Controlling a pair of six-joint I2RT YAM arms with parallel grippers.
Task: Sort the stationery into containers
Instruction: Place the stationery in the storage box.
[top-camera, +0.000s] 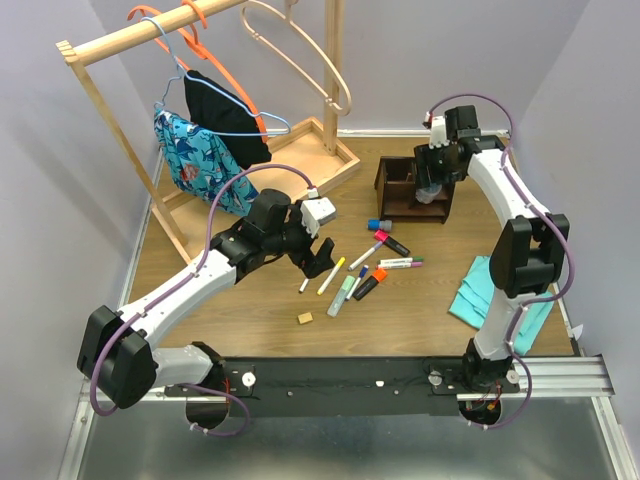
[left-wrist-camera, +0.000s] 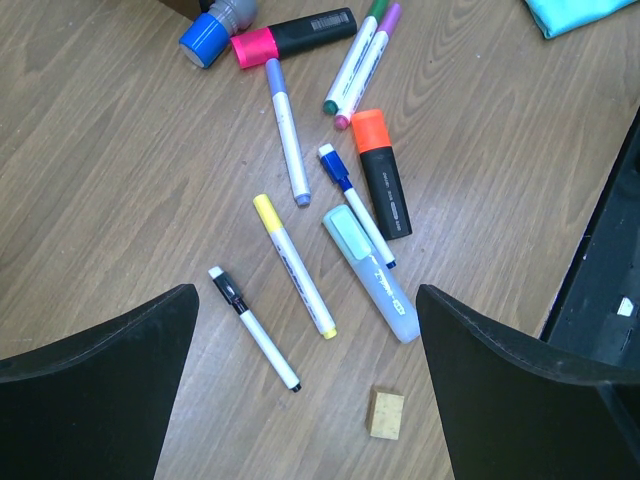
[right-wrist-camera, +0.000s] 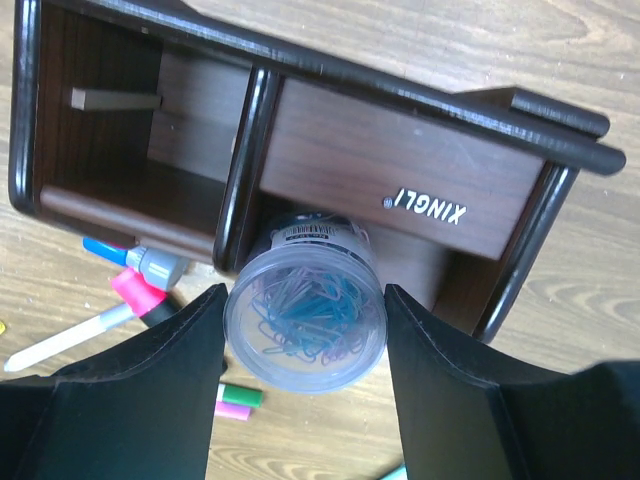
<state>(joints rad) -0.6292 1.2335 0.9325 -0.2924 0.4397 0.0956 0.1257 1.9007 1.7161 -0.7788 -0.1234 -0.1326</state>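
Several markers and highlighters (top-camera: 362, 272) lie scattered mid-table, with a tan eraser cube (top-camera: 305, 318) nearer the front. My left gripper (top-camera: 320, 255) hovers open above them. Its wrist view shows the black-capped marker (left-wrist-camera: 253, 326), yellow-capped marker (left-wrist-camera: 294, 265), pale green highlighter (left-wrist-camera: 370, 272), orange highlighter (left-wrist-camera: 382, 172) and eraser (left-wrist-camera: 386, 413) below the spread fingers. My right gripper (right-wrist-camera: 303, 295) is shut on a clear tub of paper clips (right-wrist-camera: 310, 330). It holds the tub at the front of the dark brown organizer (right-wrist-camera: 400, 160), also seen from above as the organizer (top-camera: 398, 188).
A wooden clothes rack (top-camera: 110, 45) with hangers and garments stands at the back left on its pale base tray (top-camera: 335, 160). A folded teal cloth (top-camera: 480, 290) lies right of the pens. A black rail (top-camera: 350, 375) runs along the near edge.
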